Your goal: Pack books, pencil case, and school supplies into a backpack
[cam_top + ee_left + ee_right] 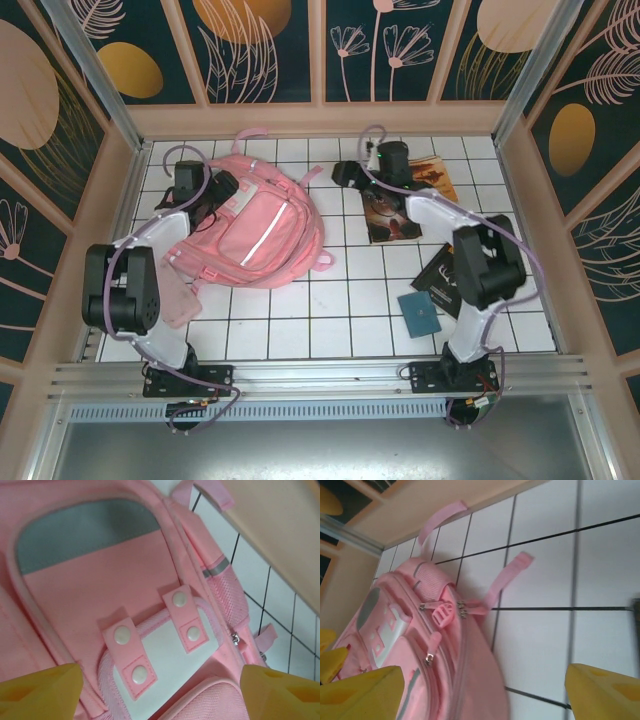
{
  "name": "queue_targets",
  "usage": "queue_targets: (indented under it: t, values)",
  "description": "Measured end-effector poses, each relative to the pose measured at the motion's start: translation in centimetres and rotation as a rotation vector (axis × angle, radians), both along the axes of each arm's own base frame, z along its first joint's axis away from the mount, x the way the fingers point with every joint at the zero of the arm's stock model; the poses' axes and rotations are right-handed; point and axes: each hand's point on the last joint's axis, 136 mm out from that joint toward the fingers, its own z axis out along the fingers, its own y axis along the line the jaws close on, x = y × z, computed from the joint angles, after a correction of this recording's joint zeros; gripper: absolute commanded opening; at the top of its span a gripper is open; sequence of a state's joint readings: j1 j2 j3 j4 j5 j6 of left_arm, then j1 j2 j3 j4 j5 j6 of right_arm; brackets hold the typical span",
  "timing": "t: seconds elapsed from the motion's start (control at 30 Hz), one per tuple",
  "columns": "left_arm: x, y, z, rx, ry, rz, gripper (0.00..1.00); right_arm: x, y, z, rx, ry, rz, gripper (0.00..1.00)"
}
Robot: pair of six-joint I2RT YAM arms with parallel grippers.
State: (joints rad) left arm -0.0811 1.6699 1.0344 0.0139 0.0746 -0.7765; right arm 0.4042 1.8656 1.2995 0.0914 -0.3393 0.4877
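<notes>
The pink backpack (255,235) lies flat on the white tiled table, left of centre. My left gripper (220,188) hovers open over its upper left part. In the left wrist view its yellow fingertips (40,690) stand wide on either side of a white panel with snap tabs (165,655). My right gripper (340,175) is open beside the backpack's top right corner, near the zipper pulls (442,611). Three books lie at the right: a dark brown one (395,215), an orange-brown one (437,176) and a black one (447,280). A flat pale pink pouch (183,300), perhaps the pencil case, lies by the left arm.
A small teal booklet (420,313) lies near the right arm's base. Wooden walls (320,120) close the table in at the back and both sides. Loose pink straps (510,577) trail from the backpack's top onto the tiles.
</notes>
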Motion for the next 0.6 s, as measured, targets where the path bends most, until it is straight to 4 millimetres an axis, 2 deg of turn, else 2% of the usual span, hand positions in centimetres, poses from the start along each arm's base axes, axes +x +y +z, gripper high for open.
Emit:
queue_targets:
  t: [0.13,0.27,0.4,0.5,0.6]
  values:
    - [0.9,-1.0,-2.5,0.001,0.068,-0.013,0.75,0.8,4.6,-3.3,0.001,0.082,0.104,0.63]
    - [1.6,-1.2,-4.4,0.014,0.126,-0.016,0.71,0.4,7.2,-6.9,-0.001,0.178,0.181,0.52]
    - [3.5,-2.1,-4.5,0.022,0.13,-0.036,0.67,-1.1,7.7,-9.9,-0.022,0.27,0.219,0.38]
    - [4.8,-3.2,-4.8,0.032,0.126,-0.062,0.65,-2.2,7.3,-10.7,-0.024,0.293,0.221,0.32]
    - [6.0,-4.6,-4.9,0.031,0.117,-0.094,0.64,-4.5,6.3,-11.2,-0.02,0.322,0.22,0.3]
